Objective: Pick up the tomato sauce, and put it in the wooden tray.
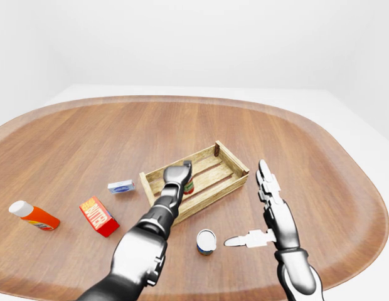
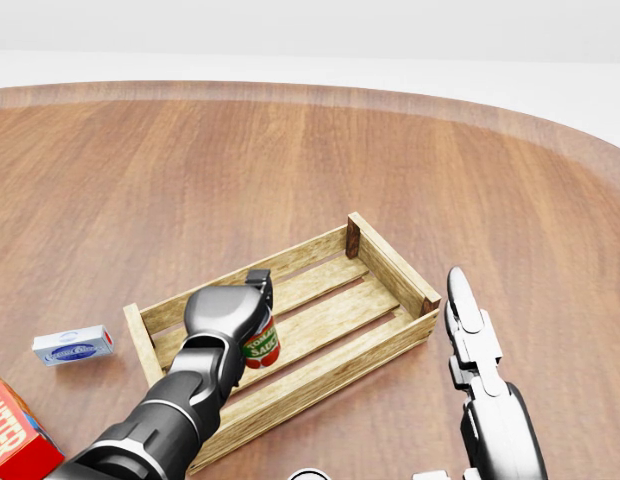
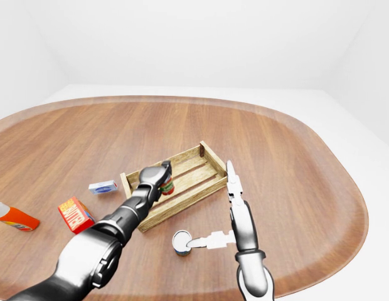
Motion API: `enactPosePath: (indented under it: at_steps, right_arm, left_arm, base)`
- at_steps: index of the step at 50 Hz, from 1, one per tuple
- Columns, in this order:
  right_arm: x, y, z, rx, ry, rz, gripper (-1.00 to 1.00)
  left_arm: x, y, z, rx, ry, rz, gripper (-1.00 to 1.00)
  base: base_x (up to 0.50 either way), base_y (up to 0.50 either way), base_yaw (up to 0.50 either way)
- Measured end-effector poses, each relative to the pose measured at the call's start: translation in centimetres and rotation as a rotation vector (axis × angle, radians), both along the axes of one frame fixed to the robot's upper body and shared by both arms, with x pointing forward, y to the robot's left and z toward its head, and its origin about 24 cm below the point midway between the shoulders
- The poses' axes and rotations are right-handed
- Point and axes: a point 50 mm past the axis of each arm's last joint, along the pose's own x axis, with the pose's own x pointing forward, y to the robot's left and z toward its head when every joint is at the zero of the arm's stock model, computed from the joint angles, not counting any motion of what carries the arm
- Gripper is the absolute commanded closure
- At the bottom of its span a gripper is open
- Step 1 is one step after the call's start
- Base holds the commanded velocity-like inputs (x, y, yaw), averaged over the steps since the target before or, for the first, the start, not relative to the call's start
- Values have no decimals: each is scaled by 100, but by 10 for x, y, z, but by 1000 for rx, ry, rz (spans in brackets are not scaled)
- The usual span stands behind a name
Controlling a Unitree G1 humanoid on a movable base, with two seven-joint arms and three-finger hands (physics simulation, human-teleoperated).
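Wood-grain bench (image 2: 410,150) under us, and we've got our left hand (image 2: 226,316) with fingers wrapped round the tomato sauce (image 2: 262,343), low inside the wooden tray (image 2: 390,266). Only release remains; right hand (image 2: 470,340) idles, fingers spread.

2 cans (image 1: 206,241), 2 boxes (image 1: 98,216), 1 bottle (image 1: 33,215), 1 tray (image 1: 229,162).

Left robot hand (image 1: 177,175) around tomato sauce (image 1: 189,186) inside wooden tray (image 1: 230,164).
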Motion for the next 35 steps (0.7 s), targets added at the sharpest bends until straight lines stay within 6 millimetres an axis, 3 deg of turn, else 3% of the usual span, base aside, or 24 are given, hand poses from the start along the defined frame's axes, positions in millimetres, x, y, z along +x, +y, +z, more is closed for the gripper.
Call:
enactPosePath:
  at_steps: [2, 4, 5, 35]
  right_arm:
    - [0, 0, 0, 0, 0, 0, -100]
    - [0, 0, 0, 0, 0, 0, -100]
    - [0, 0, 0, 0, 0, 0, -100]
    - [0, 0, 1, -3, -2, 1, -100]
  left_arm:
    - [0, 0, 0, 2, 1, 3, 69]
    - [0, 1, -1, 5, -1, 6, -68]
    - [0, 1, -1, 7, -2, 6, -100]
    - [-2, 1, -2, 40, -16, -12, -100]
  base:
    - [20, -3, 0]
    - [20, -2, 0]
    - [20, -3, 0]
    - [20, -3, 0]
